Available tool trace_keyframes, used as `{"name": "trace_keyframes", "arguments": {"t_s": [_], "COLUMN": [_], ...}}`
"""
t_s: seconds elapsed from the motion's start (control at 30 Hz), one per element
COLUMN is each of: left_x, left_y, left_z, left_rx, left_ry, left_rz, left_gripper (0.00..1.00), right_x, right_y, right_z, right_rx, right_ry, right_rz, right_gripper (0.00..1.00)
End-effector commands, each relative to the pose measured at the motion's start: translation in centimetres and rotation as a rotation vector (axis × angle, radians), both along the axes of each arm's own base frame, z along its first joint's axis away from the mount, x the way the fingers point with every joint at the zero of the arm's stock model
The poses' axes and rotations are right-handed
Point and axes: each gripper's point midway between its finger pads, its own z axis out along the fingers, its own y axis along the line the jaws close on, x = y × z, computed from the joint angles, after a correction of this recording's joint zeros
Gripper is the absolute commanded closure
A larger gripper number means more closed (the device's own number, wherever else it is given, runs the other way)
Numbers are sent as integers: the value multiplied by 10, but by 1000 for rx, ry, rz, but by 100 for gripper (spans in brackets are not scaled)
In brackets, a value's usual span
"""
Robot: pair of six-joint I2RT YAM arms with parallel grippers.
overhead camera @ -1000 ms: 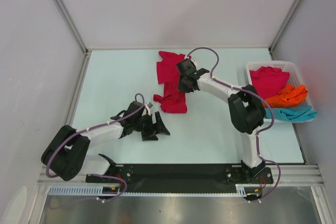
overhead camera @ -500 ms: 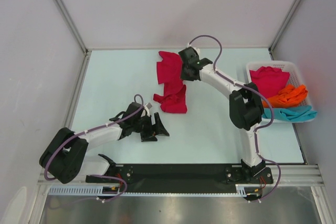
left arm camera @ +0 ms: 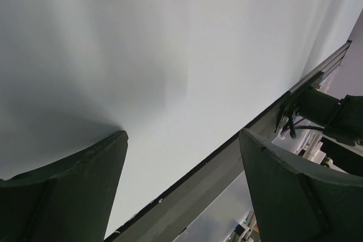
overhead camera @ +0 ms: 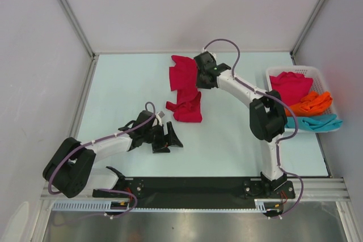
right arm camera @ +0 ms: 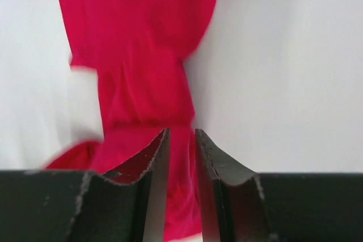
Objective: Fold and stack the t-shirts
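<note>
A crimson red t-shirt (overhead camera: 182, 86) lies crumpled and stretched out on the pale table, toward the back centre. My right gripper (overhead camera: 199, 82) hovers at its right edge. In the right wrist view the right gripper (right arm camera: 181, 135) has its jaws a narrow gap apart, and the red t-shirt (right arm camera: 142, 55) lies below and shows through the gap; nothing is pinched. My left gripper (overhead camera: 170, 138) rests low over bare table, near the front. In the left wrist view the left gripper (left arm camera: 181, 140) is wide open and empty. More t-shirts sit in the basket: red (overhead camera: 289, 86), orange (overhead camera: 311, 103), teal (overhead camera: 315, 122).
The white slatted basket (overhead camera: 295, 69) stands at the right edge of the table. Grey walls close the table on the left, back and right. A black rail (overhead camera: 193, 185) runs along the near edge by the arm bases.
My right gripper moved toward the back of the table along the red t-shirt, and its jaws went from shut to slightly apart. The left arm stayed still.
</note>
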Motion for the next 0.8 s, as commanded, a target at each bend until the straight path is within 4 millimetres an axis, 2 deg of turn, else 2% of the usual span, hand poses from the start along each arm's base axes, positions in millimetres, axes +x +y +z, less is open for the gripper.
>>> {"name": "trace_keyframes", "arguments": {"t_s": [0.0,0.03,0.07,0.1,0.13,0.17,0.2,0.23,0.33,0.4,0.53,0.6,0.73,0.77], "left_x": [-8,-8,-8,-8,-8,-7,-7,-7,-8,-9,-11,-12,-11,-10], "left_y": [11,10,10,10,9,9,9,9,10,10,12,12,13,14], "left_z": [-22,-23,-24,-24,-25,-25,-25,-26,-28,-29,-31,-30,-29,-28], "left_rx": [72,73,73,73,71,72,72,73,77,78,82,83,93,96], "left_ry": [27,31,34,32,35,34,35,35,41,43,47,48,44,40], "left_rz": [-16,-16,-17,-18,-20,-19,-18,-19,-22,-22,-24,-25,-21,-23], "left_gripper": [12,12,12,12,12,12,12,12,12,12,12,12,13,13], "right_x": [-50,-58,-68,-80,-91,-100,-109,-119,-137,-143,-153,-155,-151,-147], "right_y": [14,14,15,10,16,16,14,20,19,21,23,27,33,37], "right_z": [34,36,51,38,38,46,38,37,35,31,6,0,-12,-10], "right_rx": [37,47,71,55,59,78,64,62,41,54,51,53,42,47], "right_ry": [-41,-43,-66,-42,-39,-49,-37,-36,-38,-30,26,36,50,43], "right_rz": [73,72,77,76,93,94,94,111,108,108,119,128,140,144], "right_gripper": [71,72,72,72,72,72,72,72,73,73,73,74,74,74]}}
